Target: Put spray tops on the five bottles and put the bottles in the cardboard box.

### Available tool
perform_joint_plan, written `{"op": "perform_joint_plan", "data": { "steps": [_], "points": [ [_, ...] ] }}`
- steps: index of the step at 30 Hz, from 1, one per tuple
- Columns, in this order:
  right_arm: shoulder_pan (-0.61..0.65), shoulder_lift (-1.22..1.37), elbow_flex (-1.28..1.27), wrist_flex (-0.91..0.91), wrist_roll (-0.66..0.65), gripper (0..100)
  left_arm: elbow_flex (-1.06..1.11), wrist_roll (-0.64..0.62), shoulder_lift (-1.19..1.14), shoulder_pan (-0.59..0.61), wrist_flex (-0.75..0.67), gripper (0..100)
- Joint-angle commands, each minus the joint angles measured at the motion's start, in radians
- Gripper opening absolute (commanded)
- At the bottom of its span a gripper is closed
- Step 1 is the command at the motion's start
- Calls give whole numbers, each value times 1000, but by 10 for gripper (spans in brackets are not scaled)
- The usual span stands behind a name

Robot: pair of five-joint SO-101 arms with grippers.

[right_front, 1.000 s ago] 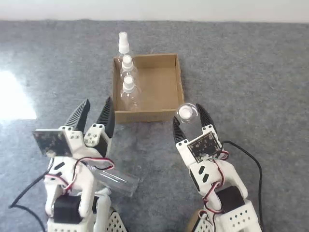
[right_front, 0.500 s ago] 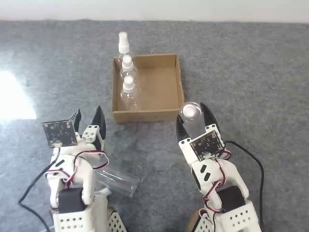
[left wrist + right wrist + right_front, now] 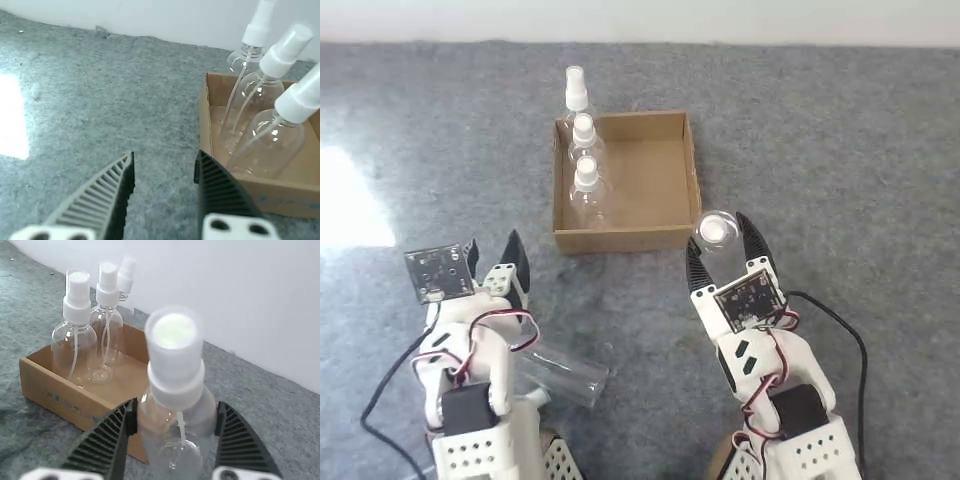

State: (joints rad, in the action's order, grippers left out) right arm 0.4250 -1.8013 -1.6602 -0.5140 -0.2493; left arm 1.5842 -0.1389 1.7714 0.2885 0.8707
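Since a second ago the left arm has drawn back from the front wall of the brown cardboard box (image 3: 692, 170) toward the near edge of the grey speckled tabletop (image 3: 840, 130). Its jaws have stayed partway open. The right arm has edged a little to the right, away from the box's front-right corner.

The left end effector (image 3: 492, 250) hangs released over the near-left part of the tabletop, grasping nothing. Bare grey surface shows between its ribbed black fingers (image 3: 110, 195). The right end effector (image 3: 717, 236) is clenched on a clear round plastic bottle with a white spray top (image 3: 717, 229). It holds the bottle upright just off the box's front-right corner, outside the box. In the right wrist view its black fingers press on both sides of the bottle's shoulder.

Two more bottles of the same kind stand upright inside the box along its left wall. The corner bottle (image 3: 583, 140) is in the far-left corner and the front bottle (image 3: 587, 195) is nearer the front wall. The outer bottle (image 3: 577, 88) seems to stand just outside the far-left corner, though its base is hidden. An uncapped clear bottle (image 3: 570, 372) lies on its side by the near edge, partly under the left arm.

Faint blue print (image 3: 50, 391) runs along the box's front wall, too small to read.
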Motion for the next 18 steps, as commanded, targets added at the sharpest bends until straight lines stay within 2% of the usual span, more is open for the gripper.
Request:
{"op": "perform_joint_plan", "data": {
  "steps": [1, 6, 11, 18],
  "points": [
    [-10, -13, -18, -2, 5, 169, 8, 9, 15, 0, -49, 188],
    [-10, -13, -18, -4, 5, 169, 25, 18, 15, -2, -61, 188],
    [-5, -13, -18, -4, 2, 169, 59, 117, 15, -5, -77, 188],
    [-8, -13, -14, -5, 2, 169, 70, 126, 15, 2, -89, 188]
  ]
}}
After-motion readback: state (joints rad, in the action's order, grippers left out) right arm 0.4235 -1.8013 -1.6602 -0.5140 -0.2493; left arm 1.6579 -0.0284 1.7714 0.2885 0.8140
